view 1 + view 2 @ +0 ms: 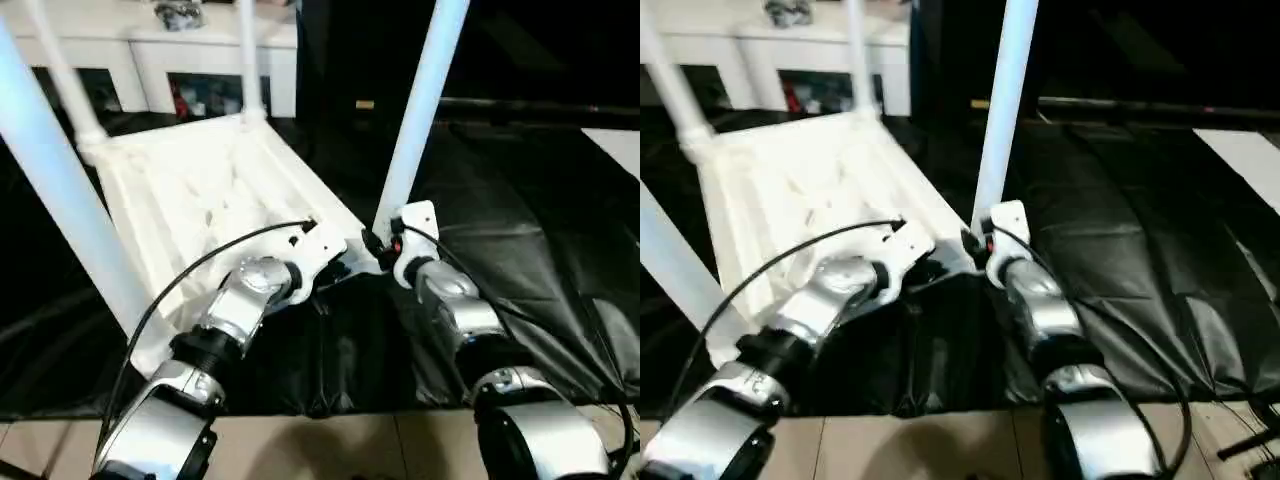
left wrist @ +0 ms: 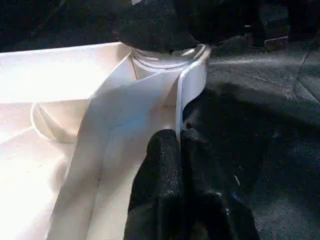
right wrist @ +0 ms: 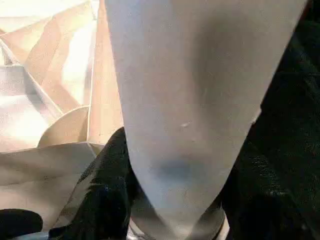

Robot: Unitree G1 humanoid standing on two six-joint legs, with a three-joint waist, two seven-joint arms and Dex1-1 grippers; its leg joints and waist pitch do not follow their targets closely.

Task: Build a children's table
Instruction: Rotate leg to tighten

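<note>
Head views: the upturned white ribbed plastic square tabletop [image 1: 190,190] lies on black sheeting; the long white tapered tube leg [image 1: 420,110] rises upright from its near corner socket.

Left wrist: the left gripper [image 2: 177,145] pinches the tabletop's rim beside that socket.

Right wrist: the right gripper [image 3: 175,170] clasps the leg's base.

A big black sheet [image 1: 520,230] covered the floor. It was shiny and full of wrinkles. The white tabletop [image 1: 190,190] lay right on the sheet, upside down, with its ribs facing up. At the near edge of the sheet, a strip of pale floor [image 1: 330,445] showed. A white patch [image 1: 618,145] lay at the far right side, next to the black sheet.
</note>
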